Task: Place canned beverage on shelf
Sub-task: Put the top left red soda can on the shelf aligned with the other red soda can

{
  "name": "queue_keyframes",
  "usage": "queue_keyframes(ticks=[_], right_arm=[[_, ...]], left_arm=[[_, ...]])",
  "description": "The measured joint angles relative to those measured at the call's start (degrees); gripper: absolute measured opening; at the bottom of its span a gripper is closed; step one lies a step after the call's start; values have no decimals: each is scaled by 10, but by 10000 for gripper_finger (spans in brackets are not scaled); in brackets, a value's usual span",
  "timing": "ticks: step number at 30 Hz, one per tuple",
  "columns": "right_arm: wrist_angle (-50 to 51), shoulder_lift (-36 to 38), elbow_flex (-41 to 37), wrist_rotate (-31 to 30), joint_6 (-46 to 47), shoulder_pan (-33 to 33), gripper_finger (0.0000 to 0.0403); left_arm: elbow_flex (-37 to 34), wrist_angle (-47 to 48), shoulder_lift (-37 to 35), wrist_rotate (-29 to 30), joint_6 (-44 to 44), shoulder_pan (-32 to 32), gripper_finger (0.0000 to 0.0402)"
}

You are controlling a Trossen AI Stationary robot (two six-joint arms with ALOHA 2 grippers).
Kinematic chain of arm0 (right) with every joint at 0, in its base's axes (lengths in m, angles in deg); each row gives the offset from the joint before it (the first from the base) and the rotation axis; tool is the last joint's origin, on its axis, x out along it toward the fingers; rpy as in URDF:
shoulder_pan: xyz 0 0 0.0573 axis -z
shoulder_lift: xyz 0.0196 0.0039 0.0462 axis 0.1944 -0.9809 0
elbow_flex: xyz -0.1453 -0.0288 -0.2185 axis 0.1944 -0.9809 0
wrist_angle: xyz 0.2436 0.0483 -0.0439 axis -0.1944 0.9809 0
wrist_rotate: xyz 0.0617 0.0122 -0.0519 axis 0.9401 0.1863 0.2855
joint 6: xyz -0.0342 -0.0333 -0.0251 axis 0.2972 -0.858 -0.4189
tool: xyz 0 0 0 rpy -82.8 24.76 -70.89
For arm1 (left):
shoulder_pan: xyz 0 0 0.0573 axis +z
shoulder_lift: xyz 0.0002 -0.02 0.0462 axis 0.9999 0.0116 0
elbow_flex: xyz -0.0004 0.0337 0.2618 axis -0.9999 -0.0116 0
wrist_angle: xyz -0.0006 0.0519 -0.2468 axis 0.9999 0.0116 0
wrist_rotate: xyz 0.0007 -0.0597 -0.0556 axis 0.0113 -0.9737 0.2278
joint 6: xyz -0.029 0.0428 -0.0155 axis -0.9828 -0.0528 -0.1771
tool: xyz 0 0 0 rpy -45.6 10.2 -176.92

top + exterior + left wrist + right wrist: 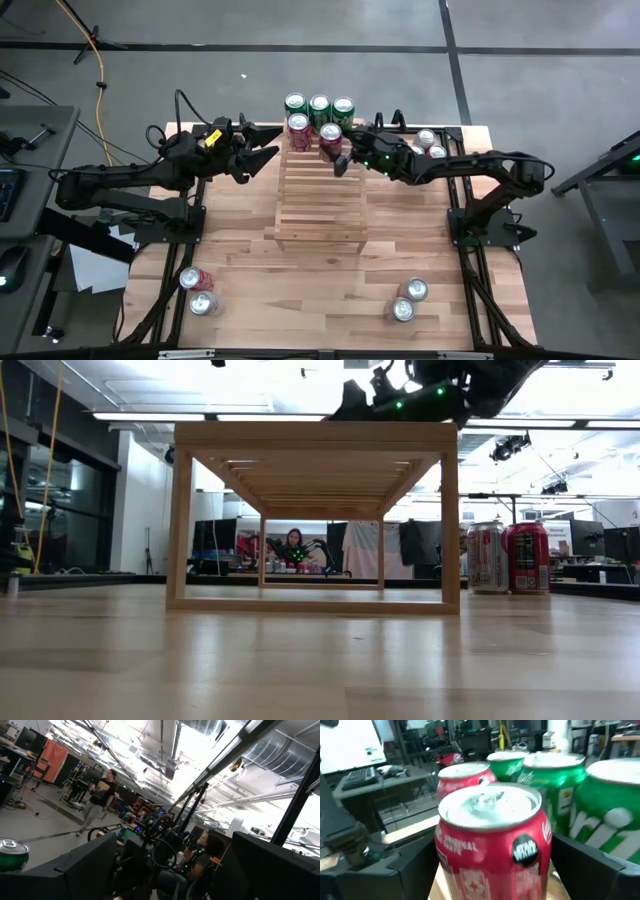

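Shelf at table centre, slatted, long axis running front to back; in low view seen end-on, standing on short legs. Five cans on shelf's far end: three green cans in a row at the far edge, two red ones just in front. Left red can free, beside the row. Right red can upright betw. fingers of right gripper, which reaches in from table's right side over shelf's far right corner. In right wrist view same red can fills centre, upright, dark fingers on both sides, spread about can-wide; contact w/ can's sides not clear, so grip vs. release can't be told. Green cans right behind it.

Left gripper just off shelf's far left corner, above table, fingers spread in a wide V, nothing betw. them. Left wrist view aimed up into room: ceiling, people beyond; green can top at edge.

Elsewhere on wooden table: two cans near front left, two cans near front right, three more at far right by right arm. Low view: silver and red can pair right of shelf.
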Motion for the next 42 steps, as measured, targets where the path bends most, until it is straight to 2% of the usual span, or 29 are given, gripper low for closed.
queue_keyframes(ticks=[4,14,22,28,42], right_arm=[[17,4,8,-15,0,0,345],[182,5,80,-60,0,-13,345],[234,5,113,-160,30,-34,345],[243,5,113,-196,76,-45,345],[256,5,113,-186,141,-46,345]], left_arm=[[0,1,0,0,0,0,390],[0,12,0,0,0,0,390],[0,14,0,0,0,0,390],[0,14,0,0,0,0,390],[0,14,0,0,0,0,390]])
